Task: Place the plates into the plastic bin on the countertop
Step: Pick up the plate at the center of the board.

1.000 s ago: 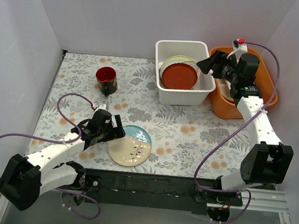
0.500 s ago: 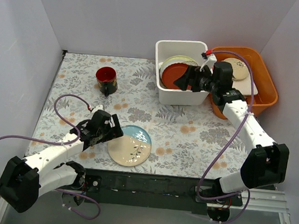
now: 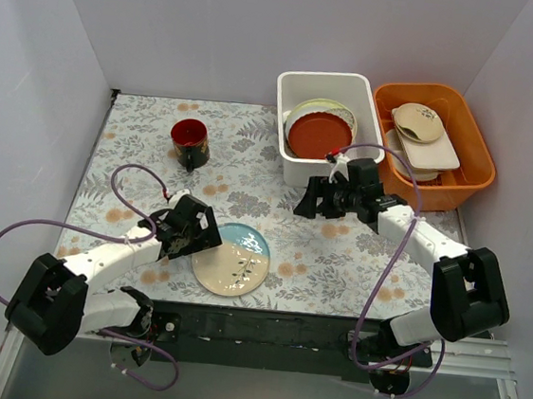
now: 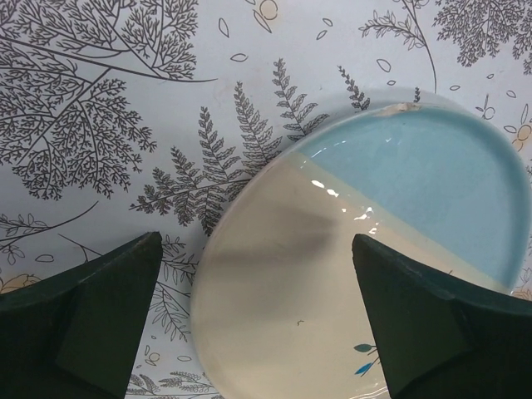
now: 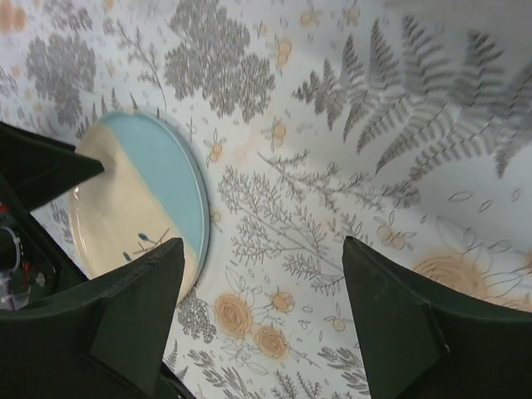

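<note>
A cream-and-blue plate (image 3: pixel 231 260) lies flat on the patterned countertop (image 3: pixel 138 148) near the front. It fills the lower right of the left wrist view (image 4: pixel 366 274) and shows at the left of the right wrist view (image 5: pixel 137 199). My left gripper (image 3: pixel 207 236) is open and empty, low at the plate's left rim, its fingers either side of the rim. My right gripper (image 3: pixel 309 204) is open and empty above the countertop in front of the white plastic bin (image 3: pixel 309 83). The bin holds a red-brown plate (image 3: pixel 319 135) on top of paler plates (image 3: pixel 316 106).
An orange tub (image 3: pixel 478 158) with beige and white dishes (image 3: pixel 420 122) stands right of the bin. A small dark-red cup (image 3: pixel 189 139) stands at the back left. White walls enclose the countertop on three sides.
My right arm has swung from over the orange tub, past the bin, down to the countertop in front of it. My left gripper has edged closer to the cream-and-blue plate.
</note>
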